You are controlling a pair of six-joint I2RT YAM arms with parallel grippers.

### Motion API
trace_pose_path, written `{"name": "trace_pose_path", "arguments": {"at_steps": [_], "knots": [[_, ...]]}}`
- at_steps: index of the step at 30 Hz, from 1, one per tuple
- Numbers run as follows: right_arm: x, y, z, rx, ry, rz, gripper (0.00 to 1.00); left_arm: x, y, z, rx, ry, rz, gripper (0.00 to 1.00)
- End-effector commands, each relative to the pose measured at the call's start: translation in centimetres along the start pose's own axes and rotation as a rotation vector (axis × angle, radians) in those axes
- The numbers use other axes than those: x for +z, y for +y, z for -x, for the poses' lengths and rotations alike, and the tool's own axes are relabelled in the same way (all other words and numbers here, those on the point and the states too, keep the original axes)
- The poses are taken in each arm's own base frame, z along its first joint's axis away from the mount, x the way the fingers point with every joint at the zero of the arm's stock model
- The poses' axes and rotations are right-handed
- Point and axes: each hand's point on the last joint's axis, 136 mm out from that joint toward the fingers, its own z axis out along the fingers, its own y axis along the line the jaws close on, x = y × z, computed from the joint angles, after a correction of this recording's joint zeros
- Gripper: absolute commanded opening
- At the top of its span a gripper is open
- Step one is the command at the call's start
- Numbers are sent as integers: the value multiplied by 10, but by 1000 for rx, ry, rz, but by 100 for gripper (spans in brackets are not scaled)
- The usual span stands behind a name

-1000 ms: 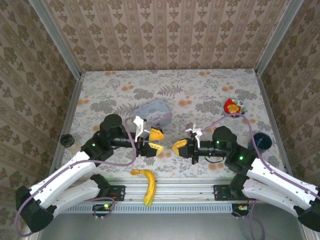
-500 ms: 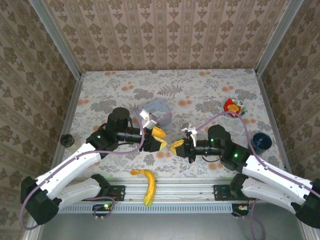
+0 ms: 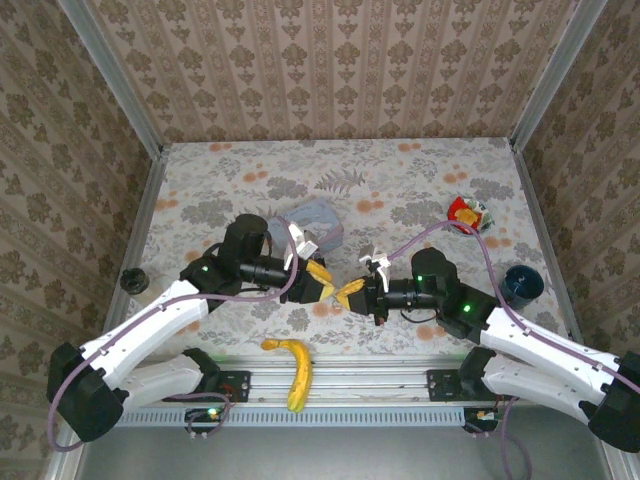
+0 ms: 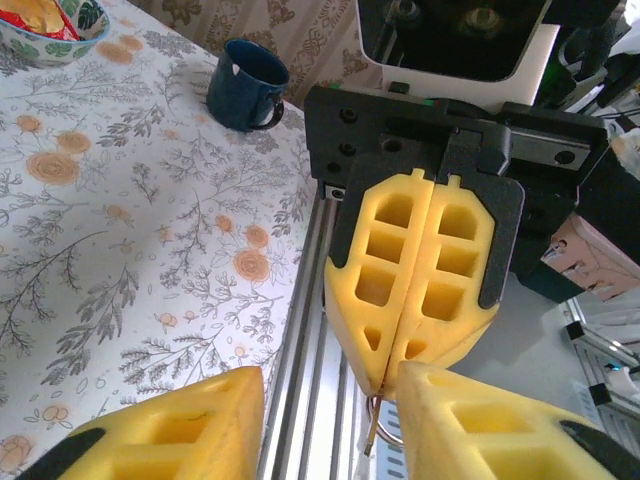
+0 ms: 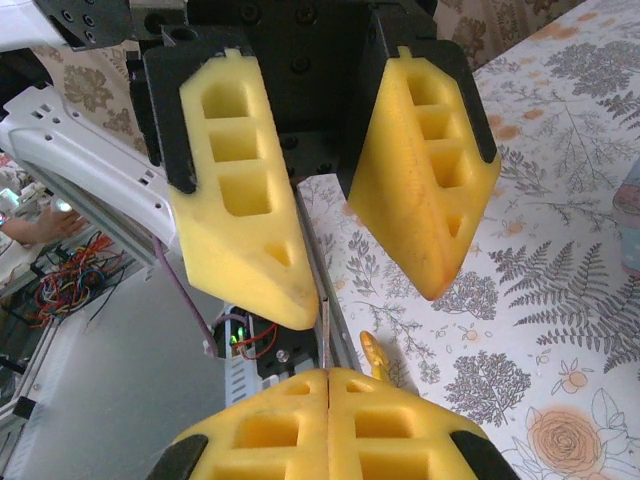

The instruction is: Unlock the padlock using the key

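Off the far left edge of the worktop (image 3: pixel 420 180), a small black knob (image 3: pixel 132 280); on the worktop a floral cloth, grey ferns and orange blooms, flat and matte. Further in, the left gripper (image 3: pixel 324 282) pointing rightward, yellow foam fingers (image 5: pixel 235 200) spread apart and gripping nothing: plain in the right wrist view as two wedge-shaped blocks with square hollows on black plates, hard to judge from overhead. Just behind, a pale blue tin (image 3: pixel 318 222) with rounded corners, contents hidden. Nearer, a curved yellow banana (image 3: pixel 293 370) lying partly across the ribbed metal rail (image 3: pixel 380 385). Just right of the left gripper and almost tip to tip with it, the right gripper (image 3: pixel 347 295), fingers clenched flat together. In the left wrist view, a thin brass key (image 4: pixel 376 428) with a wire ring, pinched at the very tips of those clenched fingers and poking out beyond them, too small to pick out from above. In the right wrist view, a small golden nub (image 5: pixel 372 352) just past the shut tips, impossible to say whether key or banana. Far right, a bowl (image 3: pixel 466 213) holding something red and yellow, crinkly like a wrapper in the left wrist view, then a glossy dark blue mug (image 3: pixel 522 282) with a handle, inside too dark to read
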Motion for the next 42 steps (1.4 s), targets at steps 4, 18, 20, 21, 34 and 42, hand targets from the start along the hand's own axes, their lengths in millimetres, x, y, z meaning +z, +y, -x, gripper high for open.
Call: {"name": "trace_pose_path", "arguments": {"at_steps": [4,18,20,21,34,42], "knots": [[-2,12,23,-34,-52,40,0,-4,-7,4,22,-2,-24,33],[-2,13,28,-46,-67,44,0,-4,-11,-2,23,9,-49,25],[-2,13,28,-44,-66,40,0,-4,-12,-1,26,7,-57,20],[-2,12,28,-44,-68,37,0,-4,-13,-1,27,8,-59,19],[-2,12,31,-49,-75,34,0,-3,-20,-3,40,16,-88,13],[-2,11,31,-50,-77,30,0,-3,-24,-4,49,19,-105,21]]}}
